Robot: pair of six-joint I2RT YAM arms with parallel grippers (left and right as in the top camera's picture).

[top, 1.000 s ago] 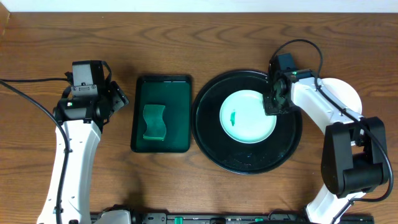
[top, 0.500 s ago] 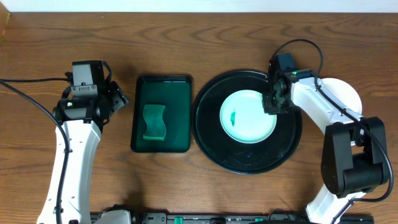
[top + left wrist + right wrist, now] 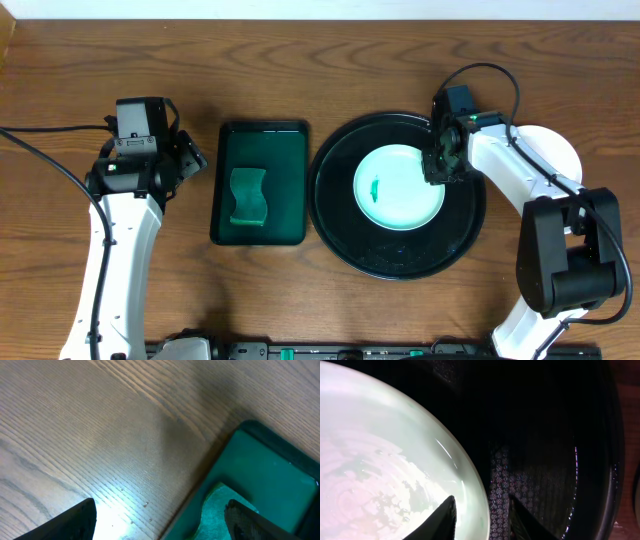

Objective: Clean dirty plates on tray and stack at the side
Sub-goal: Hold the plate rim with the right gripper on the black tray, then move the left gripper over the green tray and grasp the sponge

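Just inside the black tray's right-hand rim, the right gripper stands with its jaws a little apart, astride the right edge of the pale plate. A dark gap shows between the rim and the outer finger, so the plate is let go rather than pinched. The plate lies flat at the tray's middle, with a small green smear left of its centre. The right arm rises from well below and right of the tray, bends back over it, and partly covers another white plate lying on the table just right of the tray. Just left of the black tray sits a dark green rectangular tray holding a green sponge. Farther left again, the left gripper hangs spread wide and empty above bare wood beside the green tray's corner, its arm stretched up from the near edge.
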